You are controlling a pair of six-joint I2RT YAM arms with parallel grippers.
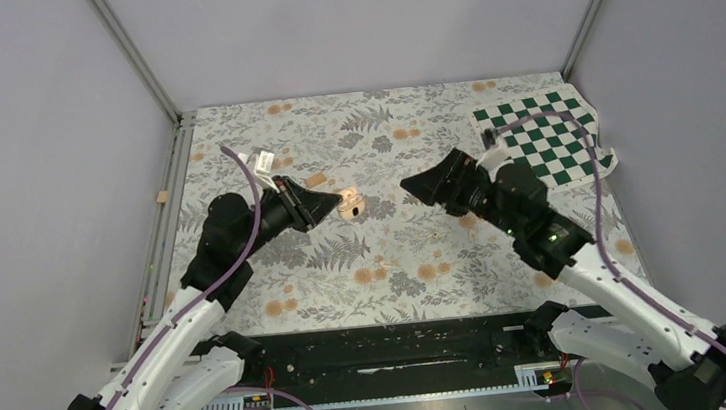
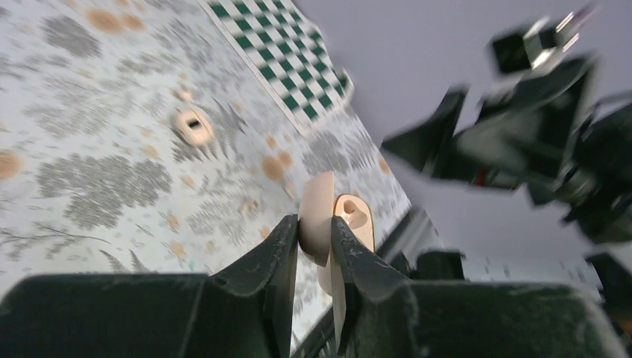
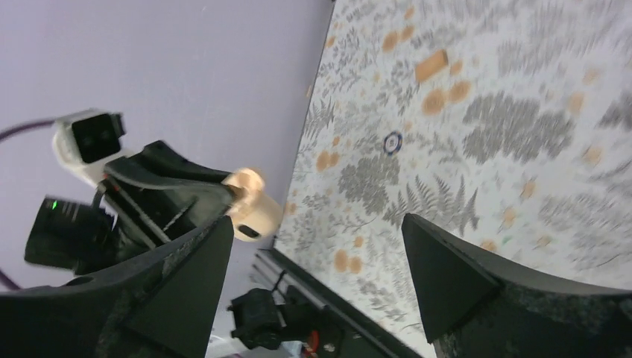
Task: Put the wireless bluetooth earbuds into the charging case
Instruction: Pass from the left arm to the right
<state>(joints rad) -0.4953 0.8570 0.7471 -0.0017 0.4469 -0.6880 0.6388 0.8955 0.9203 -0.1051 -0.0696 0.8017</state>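
The charging case (image 1: 351,204) is a small peach-beige clamshell held above the floral table, left of centre. My left gripper (image 1: 327,208) is shut on it. In the left wrist view my left gripper (image 2: 314,224) pinches one half (image 2: 317,212), and the other half (image 2: 356,218) stands open beside it, showing a moulded socket. I cannot tell if a bud sits inside. My right gripper (image 1: 416,188) hangs open just right of the case, nothing between its fingers (image 3: 317,224); the case (image 3: 252,209) shows past its left finger. One small peach earbud (image 2: 194,125) lies on the table (image 1: 468,221).
A flat tan oblong piece (image 1: 315,180) lies just behind the case, also in the right wrist view as the tan piece (image 3: 431,66). A green-and-white checkerboard sheet (image 1: 543,137) lies at the back right. Grey walls enclose the table; a black rail (image 1: 393,348) runs along the near edge.
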